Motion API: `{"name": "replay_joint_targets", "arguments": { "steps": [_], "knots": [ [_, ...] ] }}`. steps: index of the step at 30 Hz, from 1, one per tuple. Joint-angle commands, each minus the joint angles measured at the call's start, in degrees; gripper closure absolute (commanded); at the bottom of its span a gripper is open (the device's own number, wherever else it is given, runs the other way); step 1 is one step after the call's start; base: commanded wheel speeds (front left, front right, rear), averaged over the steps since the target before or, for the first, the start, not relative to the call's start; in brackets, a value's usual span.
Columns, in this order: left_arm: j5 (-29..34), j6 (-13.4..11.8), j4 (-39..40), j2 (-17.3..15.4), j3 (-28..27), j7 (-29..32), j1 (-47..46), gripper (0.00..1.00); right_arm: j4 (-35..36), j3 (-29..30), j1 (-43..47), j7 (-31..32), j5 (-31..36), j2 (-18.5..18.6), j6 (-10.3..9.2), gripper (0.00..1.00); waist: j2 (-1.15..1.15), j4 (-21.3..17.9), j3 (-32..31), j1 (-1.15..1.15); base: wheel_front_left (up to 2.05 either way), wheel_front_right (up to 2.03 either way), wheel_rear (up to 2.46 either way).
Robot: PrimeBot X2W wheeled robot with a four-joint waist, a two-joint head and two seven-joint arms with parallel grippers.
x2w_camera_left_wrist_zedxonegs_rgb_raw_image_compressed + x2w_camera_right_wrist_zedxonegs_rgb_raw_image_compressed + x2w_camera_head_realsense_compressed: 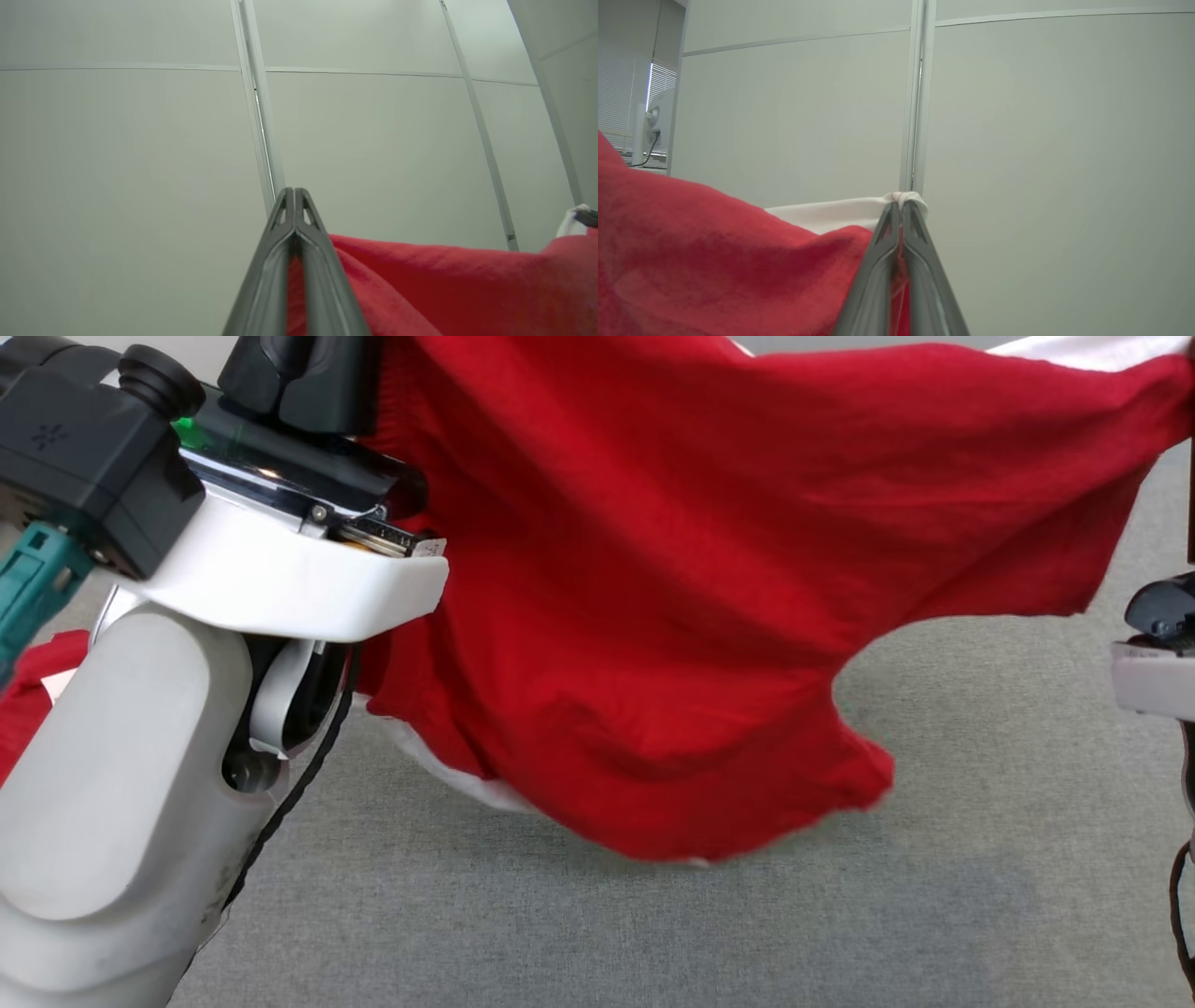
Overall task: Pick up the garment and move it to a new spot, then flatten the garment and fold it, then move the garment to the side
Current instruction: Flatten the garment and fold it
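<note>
The garment (672, 588), red with a white trim, hangs spread in the air above the grey table (653, 933), its lower edge drooping close to the surface. In the left wrist view my left gripper (294, 193) is shut, with red cloth (448, 289) pinched between its fingers. My right gripper (901, 206) is shut on the garment's white edge (831, 214) and on red cloth (714, 261) below it. My left forearm (131, 784) looms large at the left of the head view, and part of my right wrist (1158, 653) shows at the right edge.
Pale wall panels (140, 140) with metal seams stand behind the raised garment. A window with blinds (626, 70) and a fan-like device (656, 121) lie far off to one side. More red cloth (28, 691) peeks out behind my left forearm.
</note>
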State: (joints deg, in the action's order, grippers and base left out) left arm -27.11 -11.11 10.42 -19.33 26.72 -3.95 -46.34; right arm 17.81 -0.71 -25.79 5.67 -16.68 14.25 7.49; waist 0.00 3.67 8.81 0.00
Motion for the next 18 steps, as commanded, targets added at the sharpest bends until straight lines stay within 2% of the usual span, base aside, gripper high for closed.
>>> {"name": "replay_joint_targets", "arguments": {
  "steps": [1,8,12,18],
  "knots": [
    [-0.61,0.32,-0.69,-0.18,-0.37,0.37,-0.96,1.0,-0.54,-0.15,-1.11,0.47,-0.58,0.29,0.0,1.0,0.0,0.21,0.69,0.0,0.0,0.0,0.0],
    [-2.98,3.1,-7.98,1.56,-0.47,-0.36,-5.75,1.0,-5.82,-1.52,-7.95,1.42,-2.61,1.95,0.0,1.0,0.0,0.38,4.11,0.0,0.0,0.0,0.0],
    [-3.9,5.69,-16.8,3.85,-0.9,-2.84,-12.21,1.0,-12.11,-3.85,-16.24,0.87,-3.91,3.5,0.0,1.0,0.0,0.35,6.59,0.0,0.0,0.0,0.0],
    [-5.03,8.87,-34.05,8.03,-1.96,-7.29,-23.51,1.0,-25.76,-8.46,-31.52,-2.64,-5.69,4.12,0.0,1.0,0.0,-0.35,9.33,0.0,0.0,0.0,0.0]
  ]
}}
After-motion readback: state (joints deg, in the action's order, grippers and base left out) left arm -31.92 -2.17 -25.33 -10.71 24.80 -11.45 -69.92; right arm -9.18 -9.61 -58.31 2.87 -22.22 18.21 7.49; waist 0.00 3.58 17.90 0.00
